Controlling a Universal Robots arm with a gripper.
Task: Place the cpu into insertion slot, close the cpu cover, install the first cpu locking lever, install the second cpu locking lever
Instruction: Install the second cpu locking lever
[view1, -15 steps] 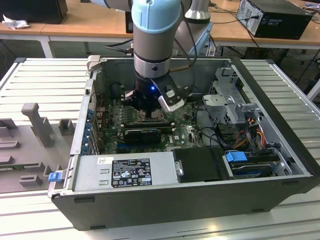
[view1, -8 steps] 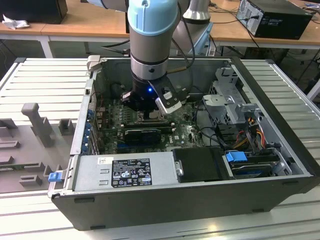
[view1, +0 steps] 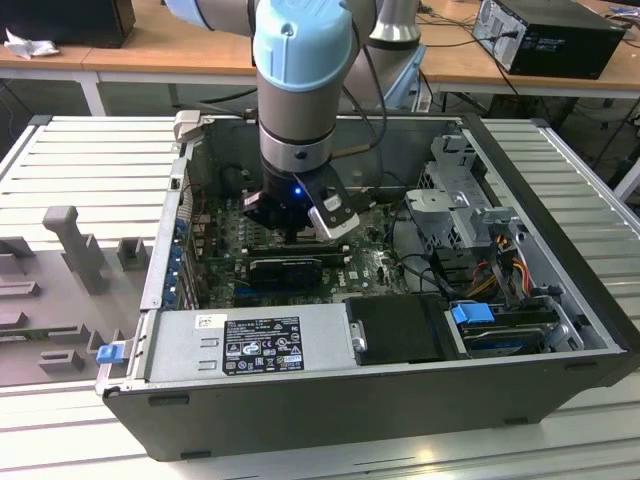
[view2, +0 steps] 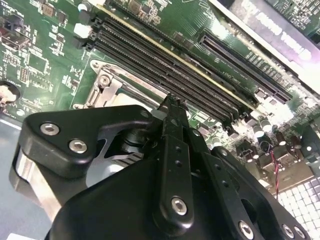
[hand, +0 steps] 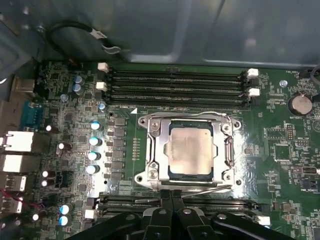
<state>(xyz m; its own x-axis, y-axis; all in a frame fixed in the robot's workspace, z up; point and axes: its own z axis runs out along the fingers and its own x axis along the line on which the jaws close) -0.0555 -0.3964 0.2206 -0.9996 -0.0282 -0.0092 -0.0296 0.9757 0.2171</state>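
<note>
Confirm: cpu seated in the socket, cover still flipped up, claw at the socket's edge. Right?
Not quite. In the first wrist view the cpu cover lies flat, framing the cpu; it is not flipped up. The cpu is seated, and the claw is at the socket's edge.

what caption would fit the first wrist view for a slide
Gripper poised at the edge of the socket, with the cpu seated under the closed cpu cover.
</note>
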